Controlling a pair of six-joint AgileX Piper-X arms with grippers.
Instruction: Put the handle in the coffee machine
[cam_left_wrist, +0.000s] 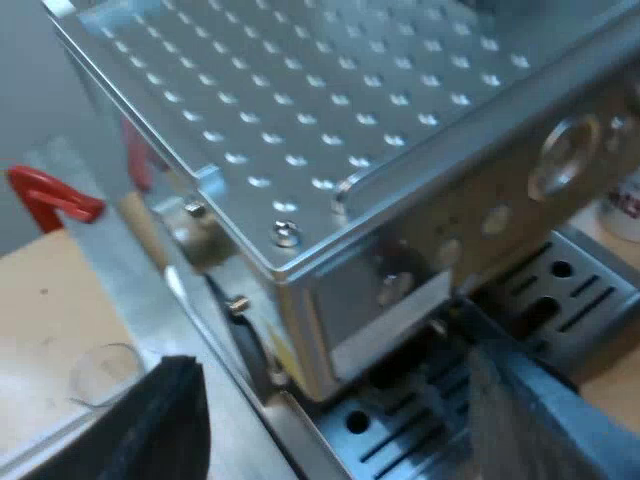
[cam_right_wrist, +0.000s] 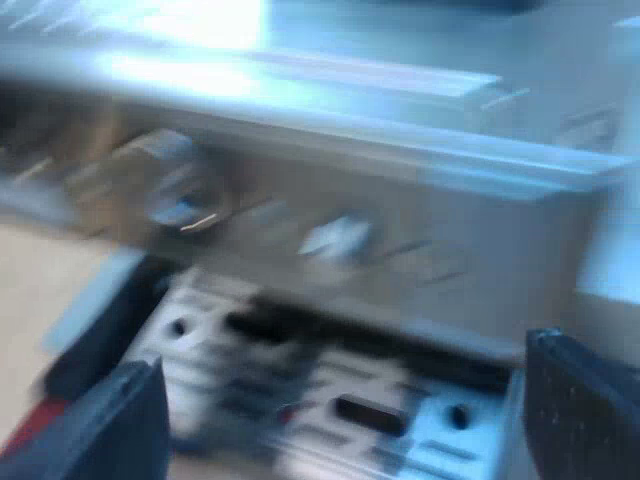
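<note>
The espresso machine (cam_left_wrist: 330, 110) lies close under my left gripper (cam_left_wrist: 350, 440): its dimpled metal top, a corner of the front panel with a round knob (cam_left_wrist: 565, 155), and the slotted drip tray (cam_left_wrist: 560, 300). My left gripper's two black fingers (cam_left_wrist: 160, 425) stand wide apart over the tray's corner, open, with nothing between them. My right gripper (cam_right_wrist: 345, 425) faces the machine's front (cam_right_wrist: 330, 230) above the drip tray (cam_right_wrist: 400, 420), open as well. A small red patch (cam_right_wrist: 30, 430) shows beside one right finger; blur hides what it is.
A red curved piece (cam_left_wrist: 50, 195) sits on the wooden table (cam_left_wrist: 50, 310) beyond the machine's side. A clear measuring glass (cam_left_wrist: 100, 375) stands near my left finger. Something white (cam_left_wrist: 625, 205) stands past the machine's front.
</note>
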